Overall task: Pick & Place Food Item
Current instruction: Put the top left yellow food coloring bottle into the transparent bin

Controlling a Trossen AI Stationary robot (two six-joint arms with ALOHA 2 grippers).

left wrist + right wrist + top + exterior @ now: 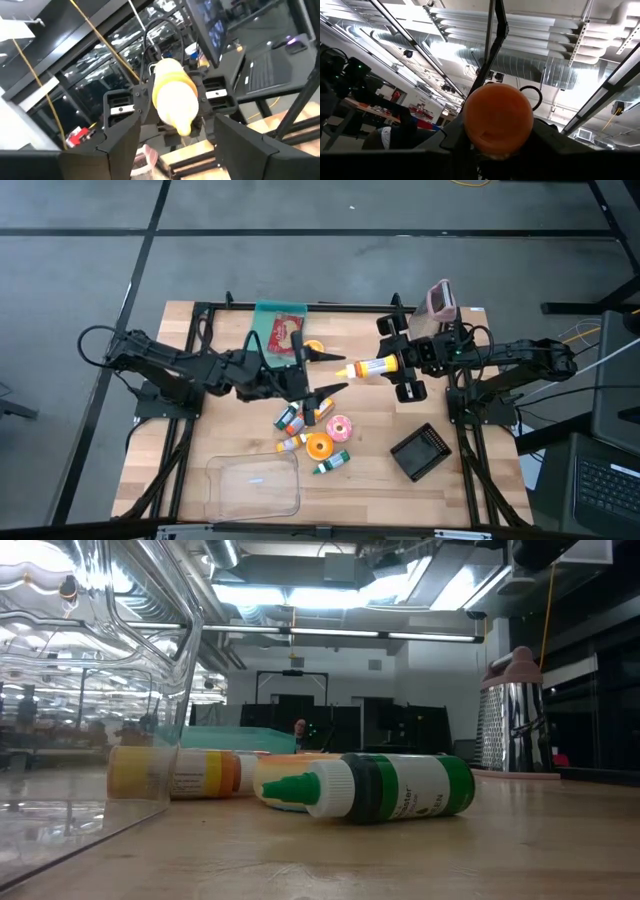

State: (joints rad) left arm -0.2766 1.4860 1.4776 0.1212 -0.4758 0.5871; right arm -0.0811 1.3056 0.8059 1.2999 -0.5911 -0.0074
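A pale wooden bench with a black frame is standing on a grey floor; strip lights and ducts are seen overhead in the low view. A clear plastic tray is lying at the near edge, a black ridged block toward the right, and a metal grater on a pink base at the far right corner. Small bottles, among them a green-capped bottle, are lying on their sides in a cluster at the middle.

The yellow-orange bottle with a white cap is being held level above the bench, between the two arms. It is being grasped by the right gripper, whose fingers are clamped on its body. The left gripper is reaching in from the left, its fingers spread wide at the bottle's capped end, not yet closed on it.

The bottle is appearing smooth, rounded and glossy.
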